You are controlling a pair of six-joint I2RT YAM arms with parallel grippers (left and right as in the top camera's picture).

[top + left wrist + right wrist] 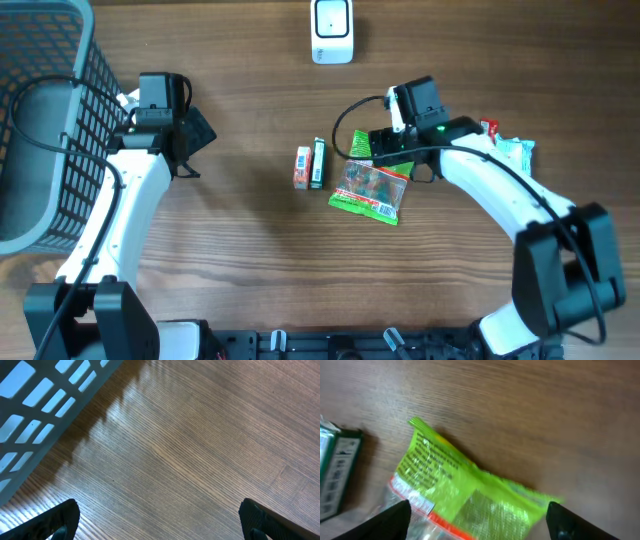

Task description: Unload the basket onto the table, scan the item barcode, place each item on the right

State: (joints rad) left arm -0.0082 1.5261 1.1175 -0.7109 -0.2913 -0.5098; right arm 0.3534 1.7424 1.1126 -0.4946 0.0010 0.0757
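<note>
The right end effector is released: its fingers stand spread wide on either side of the green snack bag, which lies flat on the surface directly beneath them and, as far as the wrist view shows, is not pinched. The bag's printed green end reaches ahead of the fingertips, and its edge crosses the line between the fingers on a slant, so a grasp would probably go better with the wrist turned square to it. Overhead, the bag's long axis runs roughly from the end effector back toward the robot. The barcode sits by the bag's edge nearest the robot, toward the right corner. The scanner stands ahead and to the left of this end effector, well apart, with bare surface between. Just to the left lie a dark green box and an orange box, side by side and near the bag's edge; to the right, behind the arm, are more packets. The left end effector is also released and holds nothing. It hovers far to the left beside the basket, so the right arm is much nearer.
</note>
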